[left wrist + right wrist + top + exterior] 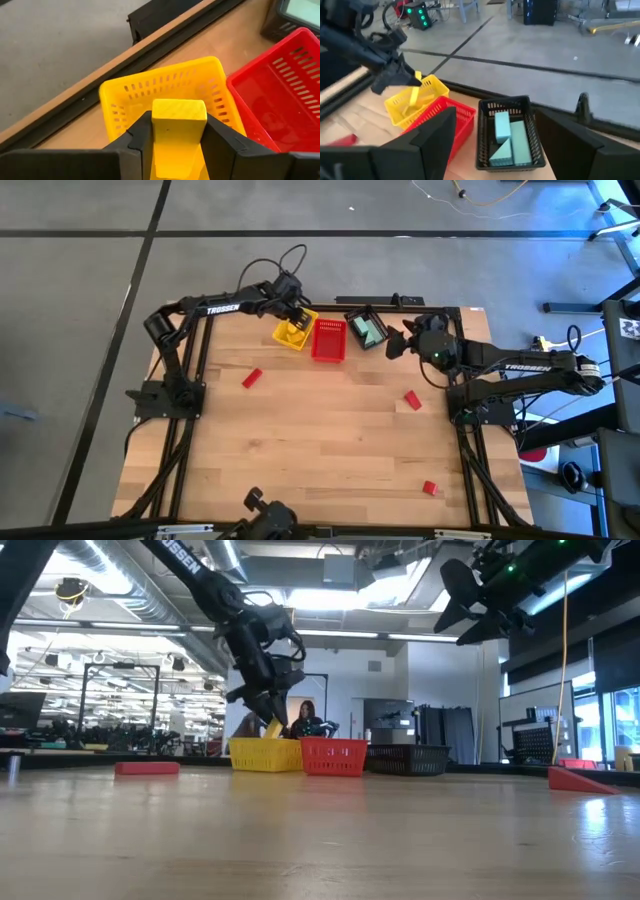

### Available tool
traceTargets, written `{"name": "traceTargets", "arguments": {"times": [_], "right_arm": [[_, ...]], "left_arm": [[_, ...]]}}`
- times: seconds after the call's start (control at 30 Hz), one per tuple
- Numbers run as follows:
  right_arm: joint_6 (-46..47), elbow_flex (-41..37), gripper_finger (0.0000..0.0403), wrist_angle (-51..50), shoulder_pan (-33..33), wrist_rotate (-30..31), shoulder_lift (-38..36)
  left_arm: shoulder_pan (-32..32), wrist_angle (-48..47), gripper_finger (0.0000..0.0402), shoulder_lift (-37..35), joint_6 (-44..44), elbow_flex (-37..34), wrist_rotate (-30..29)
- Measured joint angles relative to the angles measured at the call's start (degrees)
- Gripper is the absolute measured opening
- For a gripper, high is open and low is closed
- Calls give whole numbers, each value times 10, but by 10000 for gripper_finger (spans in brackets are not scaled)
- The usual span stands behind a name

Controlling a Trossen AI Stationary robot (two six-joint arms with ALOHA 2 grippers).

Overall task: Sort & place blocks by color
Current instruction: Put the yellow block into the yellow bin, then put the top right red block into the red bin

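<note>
My left gripper (179, 119) hangs over the yellow basket (165, 82) at the table's far edge, shut on a yellow block (178, 111). In the low view the yellow block (272, 727) slants down into the yellow basket (264, 754). My right gripper (398, 337) is open, raised above the table just right of the black basket (506, 107), which holds teal blocks (509, 136). The red basket (328, 340) stands between the other two. Three red blocks lie on the table: one left (251, 378), one right (412, 399), one near the front right (429, 488). My left gripper pinches the yellow block between its two fingers (142, 142), one on each long side (160, 125). The fingers come from above, slanting down toward the far edge, and lie along the block. The block is lifted clear, tilted, its free end (178, 111) past the fingertips, above the basket's inside.
The three baskets stand side by side at the far edge, against a dark frame rail (165, 30). The wooden table (330, 450) stretches wide toward the near edge. A person (305, 718) shows in the room behind the baskets.
</note>
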Motion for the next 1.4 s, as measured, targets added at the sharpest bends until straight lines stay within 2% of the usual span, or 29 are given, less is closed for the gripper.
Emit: {"name": "traceTargets", "arguments": {"times": [0.17,0.23,0.37,0.5,0.67,0.73,0.83,0.93,1.13,1.27,1.4], "right_arm": [[56,0,271,0,0,-13,0],[85,0,271,0,0,-20,1],[113,0,271,1,0,-44,5],[109,0,271,0,0,-59,8],[102,0,271,-1,0,-60,11],[71,0,271,0,0,-69,11],[7,0,271,2,0,-119,10],[-49,0,271,10,0,-216,10],[-135,0,271,67,0,-384,1],[-146,0,271,156,0,-450,-5],[-145,0,271,229,0,-487,-5]], "left_arm": [[2,8,116,2,24,0,49],[2,8,119,2,40,0,50],[4,-5,178,0,67,0,48],[18,-13,227,-24,85,-1,77],[31,-21,241,-75,52,-1,115],[27,-22,240,-104,32,-1,131],[1,9,240,-163,4,-21,149],[-44,86,240,-235,-32,-68,143],[-174,315,240,-395,-93,-234,62],[-256,411,240,-480,-118,-327,0],[-301,423,240,-538,-99,-367,-9]]}}
